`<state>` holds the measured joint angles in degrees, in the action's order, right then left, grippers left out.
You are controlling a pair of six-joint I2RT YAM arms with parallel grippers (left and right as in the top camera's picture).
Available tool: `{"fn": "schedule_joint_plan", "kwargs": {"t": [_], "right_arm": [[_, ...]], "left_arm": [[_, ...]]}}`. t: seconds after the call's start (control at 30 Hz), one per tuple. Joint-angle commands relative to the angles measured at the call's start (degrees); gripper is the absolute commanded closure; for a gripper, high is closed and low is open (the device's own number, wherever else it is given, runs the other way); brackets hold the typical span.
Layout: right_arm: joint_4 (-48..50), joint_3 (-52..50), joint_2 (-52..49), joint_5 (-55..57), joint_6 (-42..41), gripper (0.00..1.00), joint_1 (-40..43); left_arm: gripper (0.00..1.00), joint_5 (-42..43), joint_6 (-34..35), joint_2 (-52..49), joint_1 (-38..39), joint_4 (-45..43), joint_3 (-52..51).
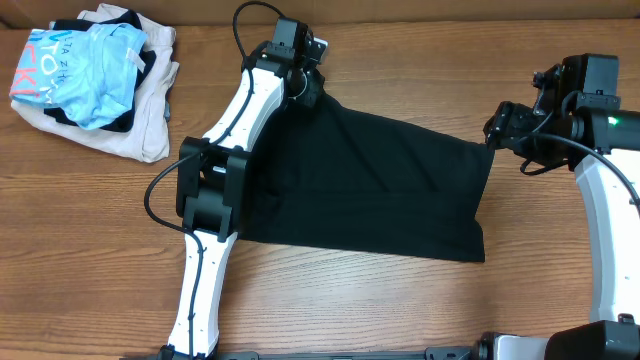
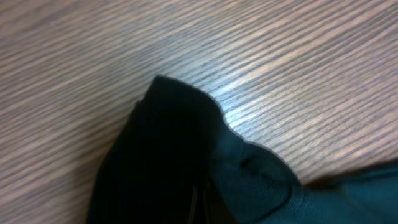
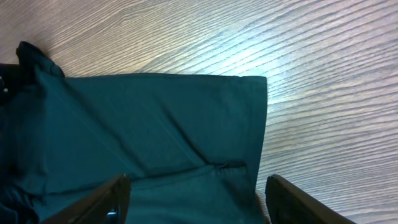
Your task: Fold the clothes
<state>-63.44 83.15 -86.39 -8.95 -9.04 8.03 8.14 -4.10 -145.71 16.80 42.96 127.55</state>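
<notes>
So the black garment (image 2: 180, 162) is bunching up into a dark hump right in front of the lens, and its rounded top is poking up over the wooden table (image 2: 298, 56). The hump is filling the lower middle, while a flatter bit of the same cloth is trailing off to the lower right and picking up a slight teal sheen. Light is glaring off the wood grain just beside the fold. It's all looking a bit blurry, and the darkest part is staying too murky to read.
</notes>
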Motion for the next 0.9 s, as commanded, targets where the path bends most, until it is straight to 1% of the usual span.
{"fn": "schedule_joint_plan", "kwargs": {"t": [0.0,0.1,0.23,0.33,0.47,0.67,0.8,0.87], "right_arm": [[0.85,0.81,-0.02,0.39,0.11,0.32,-0.26],[2.01,0.81,-0.76,0.39,0.11,0.36,-0.26],[3.65,0.81,-3.26,0.37,0.13,0.40,-0.26],[4.37,0.81,-5.77,0.37,0.13,0.41,-0.26],[6.08,0.81,-10.01,0.37,0.13,0.41,-0.26],[13.68,0.81,-16.59,0.35,0.13,0.43,-0.68],[18.95,0.81,-21.14,0.33,1.11,0.44,-1.55],[20.83,0.81,-23.06,-0.39,1.51,0.44,-1.73]], "left_arm": [[0.96,-4.31,4.26,-0.20,-0.57,4.59,7.67],[0.96,-6.10,6.29,0.28,-0.94,12.52,15.41],[0.96,-6.23,8.44,0.44,-1.07,24.00,26.51],[0.96,-6.21,8.90,0.44,-1.07,30.56,31.15],[0.96,-6.14,10.32,0.44,-1.01,39.67,32.48],[0.96,-6.32,10.58,0.31,-1.03,48.89,31.80],[0.96,-11.72,13.94,-0.07,-1.20,53.29,31.80],[0.96,-13.86,14.93,-0.22,-1.31,53.88,31.06]]}}
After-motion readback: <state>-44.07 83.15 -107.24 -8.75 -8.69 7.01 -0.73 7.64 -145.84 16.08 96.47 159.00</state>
